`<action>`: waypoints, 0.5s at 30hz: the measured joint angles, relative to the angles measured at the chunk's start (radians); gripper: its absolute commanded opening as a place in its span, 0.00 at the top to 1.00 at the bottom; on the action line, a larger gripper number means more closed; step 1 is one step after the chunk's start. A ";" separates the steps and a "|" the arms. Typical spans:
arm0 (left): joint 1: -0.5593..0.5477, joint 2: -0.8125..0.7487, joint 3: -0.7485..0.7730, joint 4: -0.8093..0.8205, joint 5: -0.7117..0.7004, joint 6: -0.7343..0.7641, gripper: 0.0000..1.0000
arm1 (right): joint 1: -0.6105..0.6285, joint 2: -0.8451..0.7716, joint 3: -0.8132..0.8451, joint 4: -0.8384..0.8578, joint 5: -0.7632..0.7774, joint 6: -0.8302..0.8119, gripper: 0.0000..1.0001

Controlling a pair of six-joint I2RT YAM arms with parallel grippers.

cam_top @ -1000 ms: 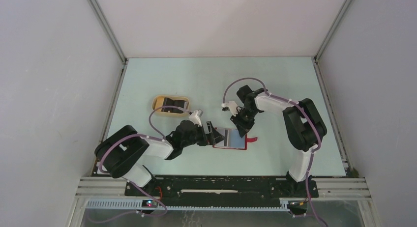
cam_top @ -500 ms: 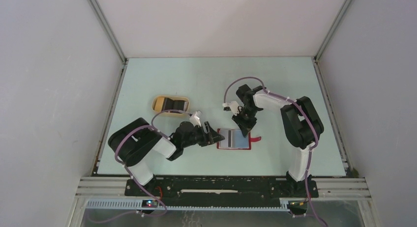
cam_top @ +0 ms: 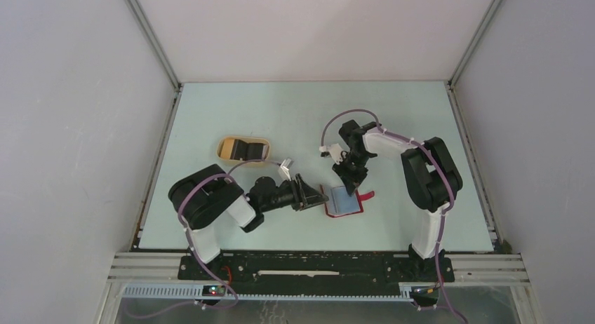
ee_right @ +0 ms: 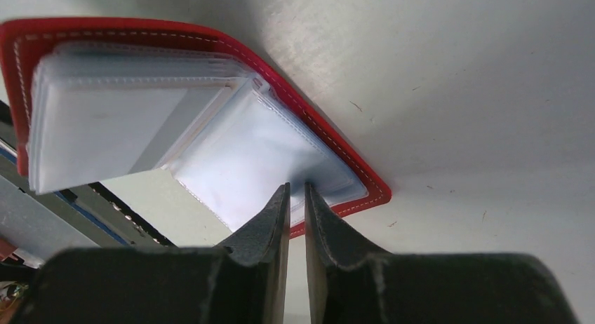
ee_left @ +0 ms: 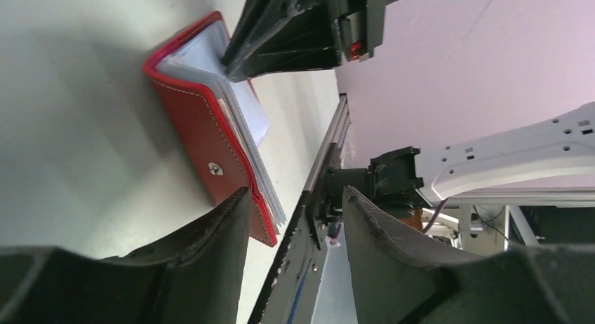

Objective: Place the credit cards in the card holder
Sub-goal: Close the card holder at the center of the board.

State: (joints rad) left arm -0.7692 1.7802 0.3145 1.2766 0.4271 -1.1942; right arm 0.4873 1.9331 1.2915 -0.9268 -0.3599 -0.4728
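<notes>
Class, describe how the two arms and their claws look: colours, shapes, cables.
The left arm and right arm have white links and bulky black joints, each trailing a thin purple cable. The left claw and right claw are matte black, with two tapering wedge fingers.

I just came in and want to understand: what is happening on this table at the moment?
Two robot arms are working on the red card holder. The right hand, nearly closed, presses down on a clear sleeve inside it. The left hand is open, close to the half-raised red cover. Dark cards seem to lie in the tan tray; neither hand holds one.
</notes>
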 measured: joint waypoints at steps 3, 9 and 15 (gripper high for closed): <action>-0.010 0.035 0.021 0.049 0.004 -0.027 0.49 | -0.004 0.000 0.000 0.000 -0.009 0.000 0.78; -0.031 0.051 0.083 0.002 -0.007 -0.028 0.55 | -0.017 0.000 0.000 0.004 -0.051 0.000 0.77; -0.063 0.050 0.188 -0.174 -0.036 0.037 0.55 | -0.055 -0.008 -0.003 0.010 -0.116 -0.005 0.73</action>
State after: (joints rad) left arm -0.8326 1.8305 0.5026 1.1027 0.3908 -1.1572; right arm 0.4320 1.9247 1.2888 -0.9173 -0.4759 -0.4782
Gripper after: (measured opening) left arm 0.448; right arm 0.247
